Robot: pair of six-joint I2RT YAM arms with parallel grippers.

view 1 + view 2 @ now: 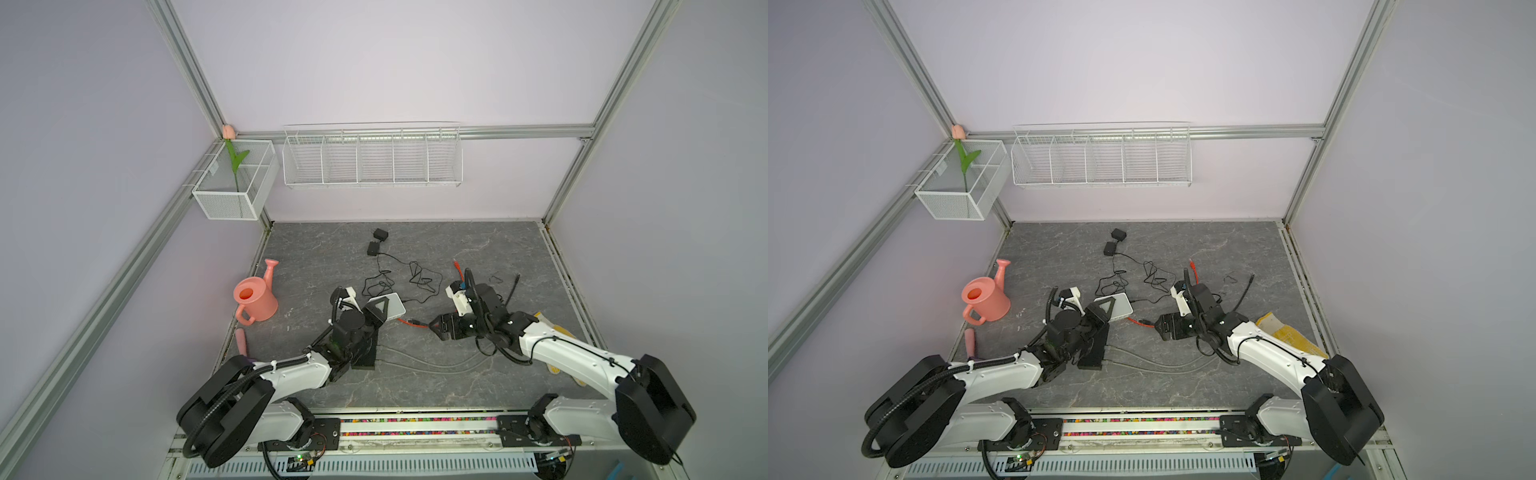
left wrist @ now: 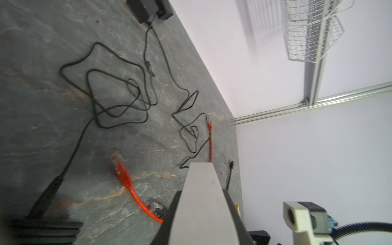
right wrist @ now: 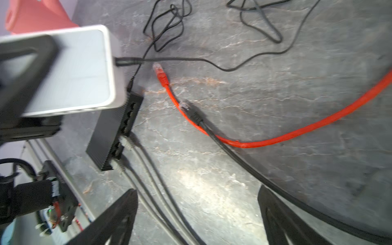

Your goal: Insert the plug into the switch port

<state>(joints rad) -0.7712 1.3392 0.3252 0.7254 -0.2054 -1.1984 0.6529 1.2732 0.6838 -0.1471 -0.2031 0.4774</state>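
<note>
My left pincer (image 1: 381, 311) clamps the white rectangular plastic box (image 3: 84, 70); my right pincer (image 3: 197, 189) gapes wide, empty. Ahead of it, the orange cable plug (image 3: 161, 74) lies on the grey marbled worktop (image 3: 275, 95), near the box.

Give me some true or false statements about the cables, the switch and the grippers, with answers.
1. The right gripper has open, empty jaws. True.
2. The orange plug sits in a port of the black switch. False: it lies loose on the table.
3. Two grey cables are plugged into the black switch. True.
4. The watering can is blue. False: it is pink.
5. The left gripper holds the white box. True.
</note>
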